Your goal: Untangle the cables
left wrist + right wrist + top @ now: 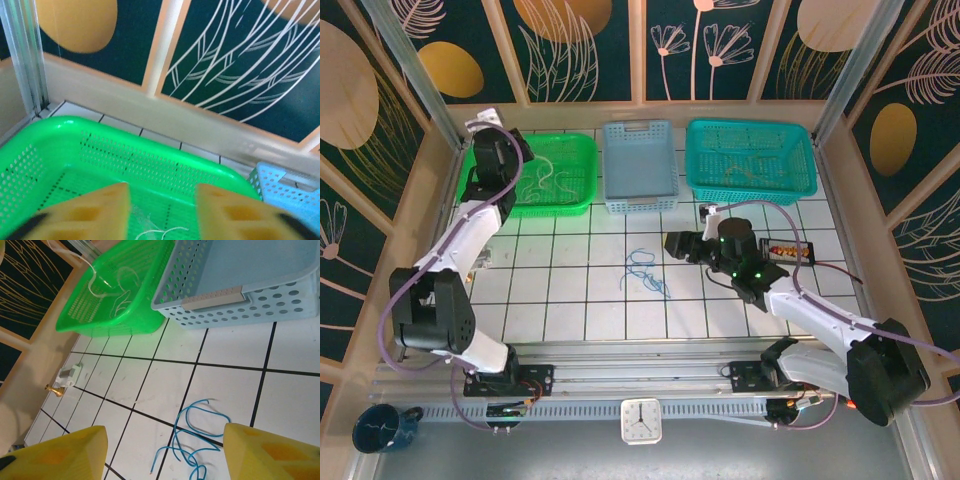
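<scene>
Lying on white tiles: blue cable

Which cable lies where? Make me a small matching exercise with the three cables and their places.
Things:
1. white cable
2. blue cable
3. tan cable

Places:
A. on the tiled table
B. in the teal basket
C. in the green basket

Pairs: 1-C, 2-A, 3-B
</scene>
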{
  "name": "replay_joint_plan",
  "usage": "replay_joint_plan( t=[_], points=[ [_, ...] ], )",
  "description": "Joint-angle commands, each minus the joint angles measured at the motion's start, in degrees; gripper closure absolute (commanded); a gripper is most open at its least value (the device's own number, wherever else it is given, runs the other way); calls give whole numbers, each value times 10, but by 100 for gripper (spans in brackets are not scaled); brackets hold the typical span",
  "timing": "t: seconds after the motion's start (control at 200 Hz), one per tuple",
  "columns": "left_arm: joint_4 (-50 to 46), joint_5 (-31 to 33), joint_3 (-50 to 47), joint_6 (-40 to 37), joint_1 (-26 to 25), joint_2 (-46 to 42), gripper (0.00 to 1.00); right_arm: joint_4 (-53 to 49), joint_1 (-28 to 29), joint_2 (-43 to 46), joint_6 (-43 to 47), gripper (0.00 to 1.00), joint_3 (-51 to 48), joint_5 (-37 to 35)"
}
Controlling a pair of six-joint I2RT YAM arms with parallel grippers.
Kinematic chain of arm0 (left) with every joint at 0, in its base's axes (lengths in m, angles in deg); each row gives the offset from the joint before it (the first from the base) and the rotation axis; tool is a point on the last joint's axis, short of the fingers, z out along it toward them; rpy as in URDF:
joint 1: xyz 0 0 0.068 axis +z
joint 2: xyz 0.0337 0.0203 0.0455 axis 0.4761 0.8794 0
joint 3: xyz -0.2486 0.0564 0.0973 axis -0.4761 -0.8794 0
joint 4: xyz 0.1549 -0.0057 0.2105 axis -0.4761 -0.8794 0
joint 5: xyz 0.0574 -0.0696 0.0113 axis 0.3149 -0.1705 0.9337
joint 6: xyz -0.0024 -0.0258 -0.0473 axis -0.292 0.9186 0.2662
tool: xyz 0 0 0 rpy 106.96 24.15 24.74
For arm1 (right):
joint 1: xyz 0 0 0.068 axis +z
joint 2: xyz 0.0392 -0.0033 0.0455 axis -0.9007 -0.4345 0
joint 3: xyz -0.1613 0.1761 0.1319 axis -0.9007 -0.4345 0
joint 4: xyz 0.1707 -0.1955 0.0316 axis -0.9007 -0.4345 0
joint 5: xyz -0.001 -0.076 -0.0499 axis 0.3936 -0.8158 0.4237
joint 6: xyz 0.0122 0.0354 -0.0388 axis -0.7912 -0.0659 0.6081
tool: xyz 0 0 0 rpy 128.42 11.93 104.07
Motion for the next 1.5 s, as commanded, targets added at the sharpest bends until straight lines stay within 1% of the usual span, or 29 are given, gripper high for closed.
replay_joint_plan(
  t=[0.0, 0.065, 0.145, 0.265, 0.42, 0.555, 0.656, 0.736, 0.821, 0.966, 1.061, 1.166, 1.216, 1.331, 1.366, 1.496],
  points=[
    [24, 7, -4, 30, 14, -11, 26, -14, 4, -4, 11, 37, -4, -18],
    [15, 6, 1, 35, 18, -16, 13, -20, 8, -14, 16, 37, -2, -22],
    [3, -1, 11, 37, 18, -22, 1, -25, 17, -26, 23, 37, 0, -27],
    [-11, -37, 21, 48, 18, -31, 1, -33, 34, -51, 33, 37, 8, -36],
    [-21, -125, 3, 79, 18, -48, 1, -45, 60, -95, 45, 38, 26, -40],
    [-14, -213, -50, 120, 17, -76, 1, -57, 80, -139, 56, 39, 47, -42],
    [-1, -258, -107, 145, 7, -104, 1, -58, 85, -172, 57, 40, 60, -45],
    [-4, -264, -143, 152, -15, -130, 1, -51, 87, -197, 53, 41, 69, -46],
    [-5, -262, -176, 160, -53, -152, 1, -41, 87, -221, 48, 41, 79, -43],
    [19, -253, -236, 195, -107, -175, 1, -34, 88, -268, 42, 43, 102, -39],
    [40, -244, -267, 213, -127, -180, 1, -32, 90, -296, 34, 45, 113, -42],
    [46, -242, -275, 219, -140, -172, 1, -28, 92, -324, 25, 48, 123, -49],
    [50, -242, -276, 220, -145, -165, 1, -24, 92, -336, 22, 52, 128, -51],
    [55, -247, -274, 222, -151, -151, 1, -26, 92, -352, 23, 90, 137, -62],
    [57, -248, -274, 221, -153, -149, 1, -28, 91, -347, 23, 100, 136, -68],
    [63, -257, -278, 222, -156, -142, 1, -36, 88, -297, 28, 100, 124, -83]
  ],
)
